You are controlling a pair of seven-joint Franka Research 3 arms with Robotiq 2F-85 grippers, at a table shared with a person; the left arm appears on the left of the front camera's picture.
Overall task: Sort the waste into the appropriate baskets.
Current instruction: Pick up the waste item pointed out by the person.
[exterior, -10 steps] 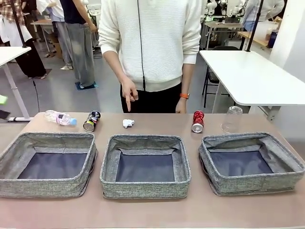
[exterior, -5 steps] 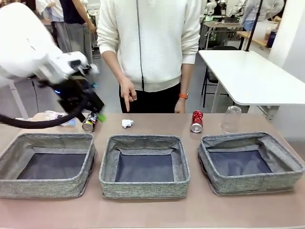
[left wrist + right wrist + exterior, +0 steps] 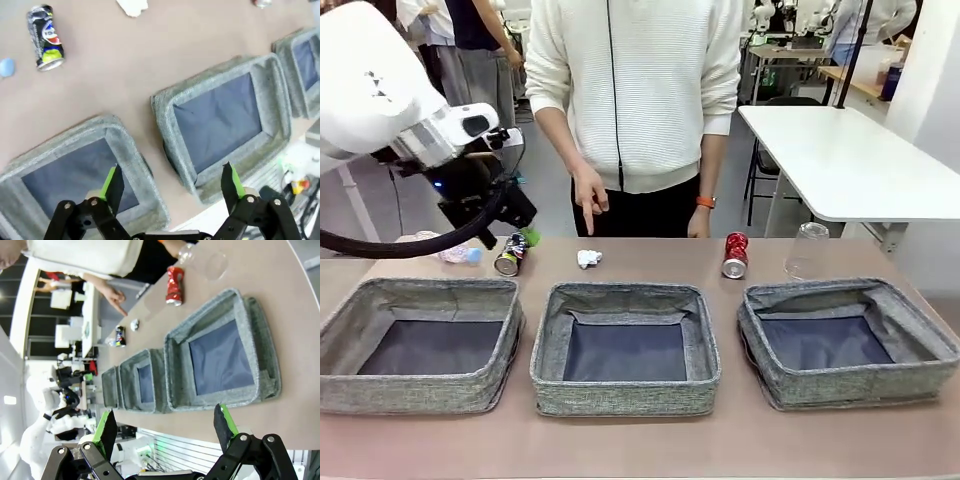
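Front view: left hand (image 3: 524, 233) spread, empty, hanging above left basket (image 3: 420, 385); crushed dark printed can (image 3: 508, 257) lies on surface (image 3: 650, 252) just behind it. Likely light, thin-walled, slick; you should pinch its midsection gently.

White arm (image 3: 370, 90), black end effector (image 3: 170, 172)

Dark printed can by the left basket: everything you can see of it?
The crushed dark can is metal, black with blue, red, white and yellow-green print and silvery ends, its body dented. It lies on its side on the brown table, just beyond the left basket, apart from it. Only the table touches it.
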